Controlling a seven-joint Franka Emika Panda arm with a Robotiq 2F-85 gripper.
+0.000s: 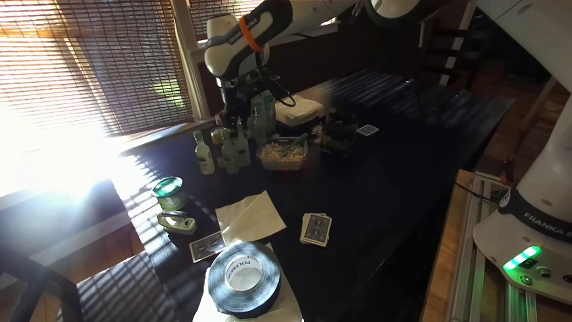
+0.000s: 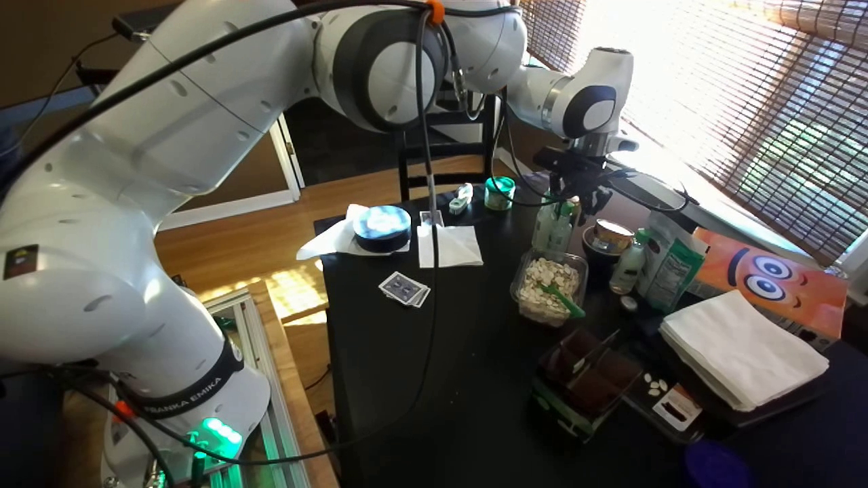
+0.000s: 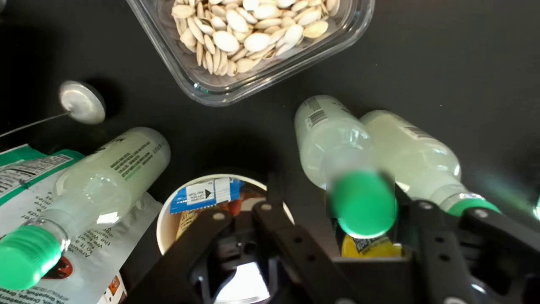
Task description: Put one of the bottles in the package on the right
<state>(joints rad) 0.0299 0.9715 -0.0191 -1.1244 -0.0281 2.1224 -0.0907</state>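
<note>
Bottle [image 3: 325, 131]: upright, toward the table [image 1: 380, 188] edge beside the window blinds [image 1: 125, 67], away from the corners. Green cap [image 3: 365, 204] lies between the jaws of the gripper [image 3: 337, 198], which stand wide apart; cap off-centre toward the neighbouring bottle [image 3: 413, 156], contact not determinable. Step judged: grasp. Centre on cap first, then close gently, sparing the neighbour. Lift straight, well above the seed tub [image 3: 211, 93]; it sits between bottle and divided carton [image 2: 586, 393], probably the package, toward the end opposite the tape-roll [image 2: 382, 230] corner.
</note>
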